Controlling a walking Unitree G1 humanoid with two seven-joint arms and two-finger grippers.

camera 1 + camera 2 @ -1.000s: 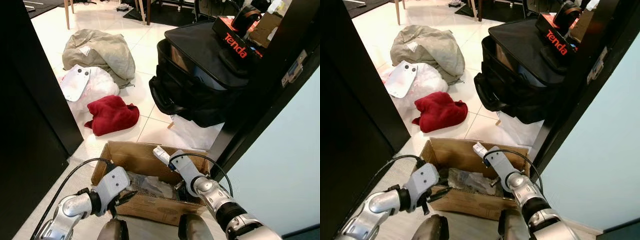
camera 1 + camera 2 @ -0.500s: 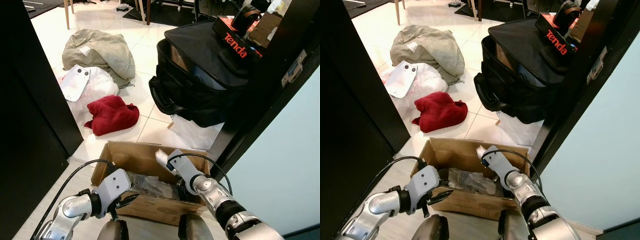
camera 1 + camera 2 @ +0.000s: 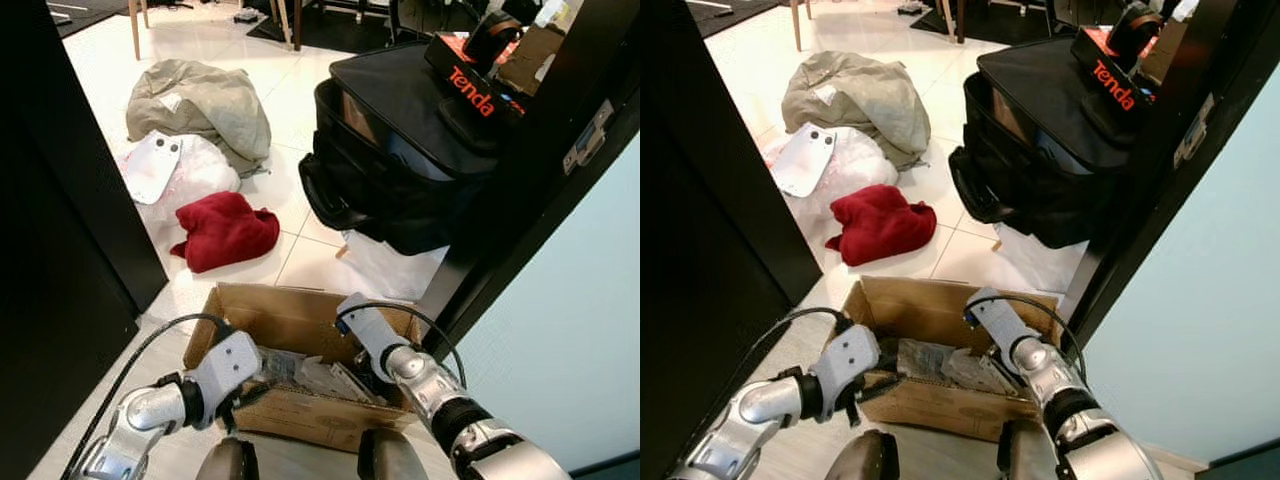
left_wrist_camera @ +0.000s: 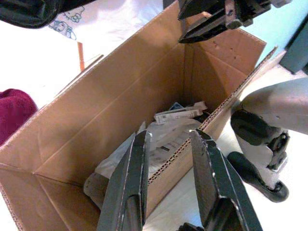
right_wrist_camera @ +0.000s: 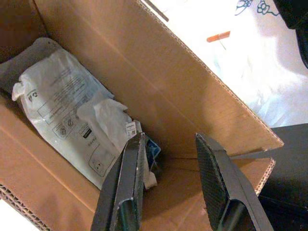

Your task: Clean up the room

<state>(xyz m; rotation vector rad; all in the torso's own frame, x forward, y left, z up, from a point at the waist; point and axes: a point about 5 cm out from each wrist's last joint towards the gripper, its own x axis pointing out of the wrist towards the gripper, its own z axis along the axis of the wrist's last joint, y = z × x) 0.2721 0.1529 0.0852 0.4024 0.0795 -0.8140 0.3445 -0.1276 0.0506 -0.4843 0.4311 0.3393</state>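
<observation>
**Both pincers at the cardboard box**

My right gripper (image 5: 166,185) hangs over the inside of the cardboard box (image 3: 275,312), fingers spread apart and holding nothing. My left gripper (image 4: 168,178) sits at the box's near wall, fingers parted too, with the corrugated edge between them; I cannot tell whether they touch it.

Inside the box lie crumpled white printed plastic bags (image 5: 72,115) and a small blue-marked packet (image 5: 151,149).

Beyond the box, on the glossy pale tile floor (image 3: 290,100), I count one soft red cloth (image 3: 225,230), one clear plastic bag (image 3: 190,170) with a flat white piece (image 3: 150,165) on it, and one rumpled grey-green fabric heap (image 3: 200,100). A large black bag (image 3: 400,150) stands just behind the box, carrying a black-and-red "Tenda" box (image 3: 470,85). Dark door frames (image 3: 60,200) flank me on both sides.
</observation>
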